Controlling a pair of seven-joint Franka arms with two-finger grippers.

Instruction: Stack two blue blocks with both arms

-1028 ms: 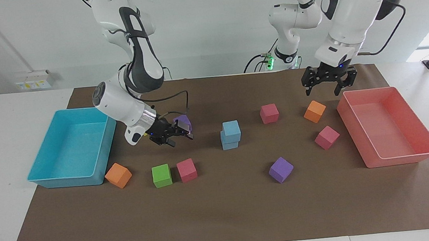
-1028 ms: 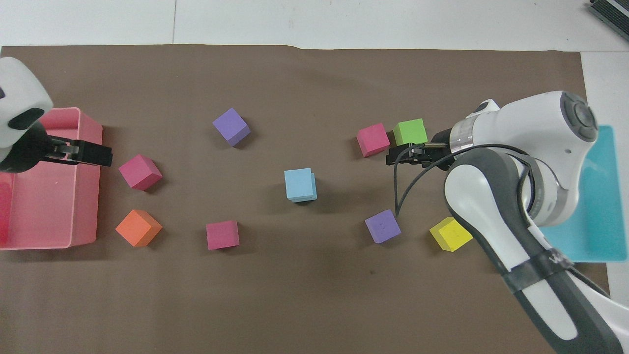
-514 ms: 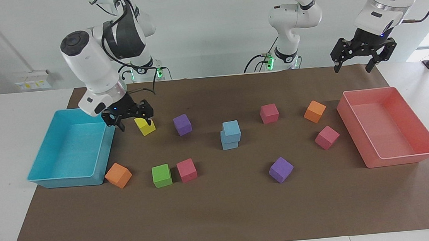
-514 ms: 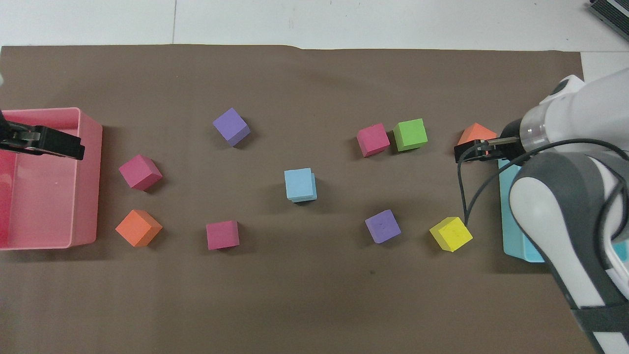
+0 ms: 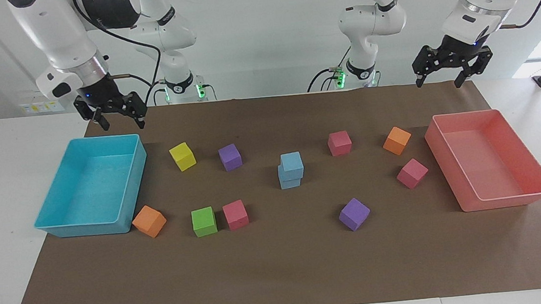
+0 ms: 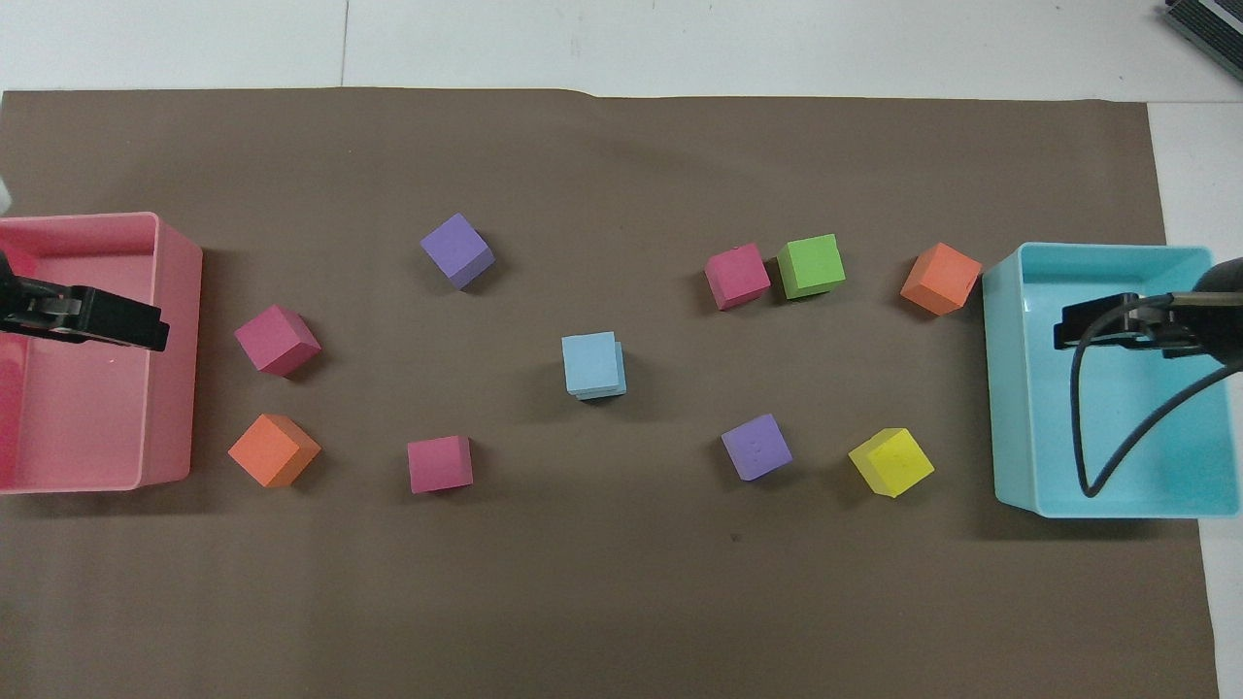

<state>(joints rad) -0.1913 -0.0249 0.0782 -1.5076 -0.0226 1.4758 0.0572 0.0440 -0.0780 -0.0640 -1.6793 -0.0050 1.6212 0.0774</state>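
Note:
The two blue blocks stand stacked in the middle of the brown mat, the upper blue block (image 5: 292, 162) (image 6: 590, 362) sitting slightly askew on the lower one (image 5: 289, 181) (image 6: 621, 381). Neither gripper touches them. My right gripper (image 5: 121, 122) (image 6: 1066, 331) hangs high over the turquoise tray, open, with nothing between its fingers. My left gripper (image 5: 439, 81) (image 6: 151, 330) hangs high over the pink tray, also open with nothing held.
The turquoise tray (image 5: 139, 156) sits at the right arm's end, the pink tray (image 5: 448, 166) at the left arm's end. Loose cubes lie around the stack: yellow (image 5: 183, 156), two purple (image 5: 230, 157) (image 5: 354, 214), green (image 5: 204, 221), three pink, two orange.
The right gripper has lifted away from the green cube and swung up over the turquoise tray. The left gripper has moved only a little. The blue stack has not moved.

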